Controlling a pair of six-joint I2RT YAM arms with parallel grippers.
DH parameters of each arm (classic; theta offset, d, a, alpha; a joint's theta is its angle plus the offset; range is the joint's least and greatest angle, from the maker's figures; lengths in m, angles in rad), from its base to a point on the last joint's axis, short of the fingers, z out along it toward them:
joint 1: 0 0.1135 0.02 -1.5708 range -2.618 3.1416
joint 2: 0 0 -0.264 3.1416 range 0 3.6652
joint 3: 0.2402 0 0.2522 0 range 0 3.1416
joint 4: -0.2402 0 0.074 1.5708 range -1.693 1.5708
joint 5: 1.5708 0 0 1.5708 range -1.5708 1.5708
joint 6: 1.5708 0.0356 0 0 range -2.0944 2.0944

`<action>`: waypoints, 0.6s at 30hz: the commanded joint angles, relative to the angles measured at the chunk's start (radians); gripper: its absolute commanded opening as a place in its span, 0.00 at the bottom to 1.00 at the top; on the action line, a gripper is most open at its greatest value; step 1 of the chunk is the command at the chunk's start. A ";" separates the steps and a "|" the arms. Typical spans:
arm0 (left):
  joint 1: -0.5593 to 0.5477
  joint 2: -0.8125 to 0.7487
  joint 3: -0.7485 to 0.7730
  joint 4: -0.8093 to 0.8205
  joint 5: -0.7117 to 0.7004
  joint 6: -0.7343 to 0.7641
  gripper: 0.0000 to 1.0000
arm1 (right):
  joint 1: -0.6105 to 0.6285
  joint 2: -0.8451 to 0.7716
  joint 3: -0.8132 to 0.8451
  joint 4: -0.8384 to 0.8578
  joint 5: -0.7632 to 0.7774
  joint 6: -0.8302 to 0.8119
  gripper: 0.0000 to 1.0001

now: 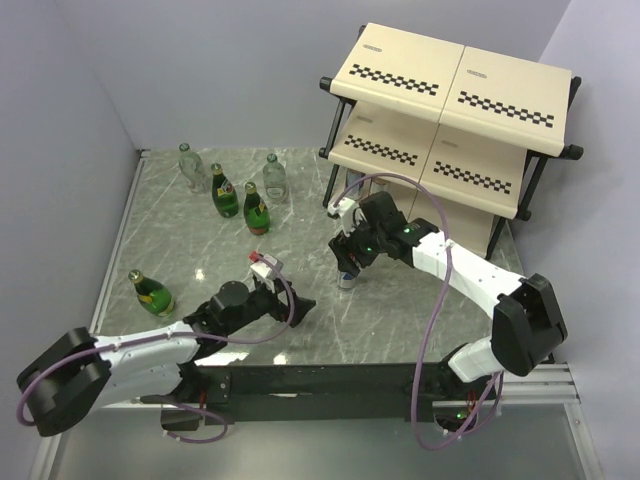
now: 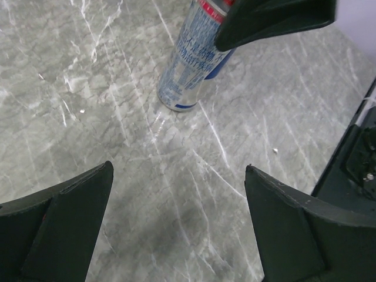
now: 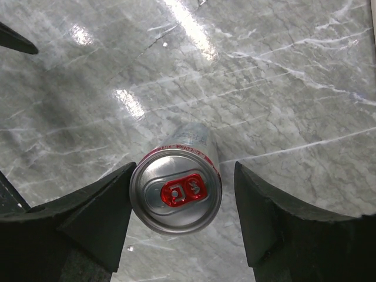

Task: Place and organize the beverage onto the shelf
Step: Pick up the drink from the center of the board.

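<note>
Silver with a red tab, the can [image 3: 176, 197] stands upright on the marble table [image 3: 282, 76] near the shelf [image 1: 450, 90], between the open jaws of my right gripper [image 3: 182, 176]. One finger seems to touch it and the other stands apart. I judge this the grasp: next I must close evenly without tipping it, then lift. My left gripper [image 2: 179, 170] gapes wide, holding nothing.
</note>
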 commanded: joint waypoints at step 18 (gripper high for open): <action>-0.121 0.500 0.398 0.205 -0.075 0.206 0.97 | 0.016 -0.101 0.161 -0.121 0.004 0.029 0.00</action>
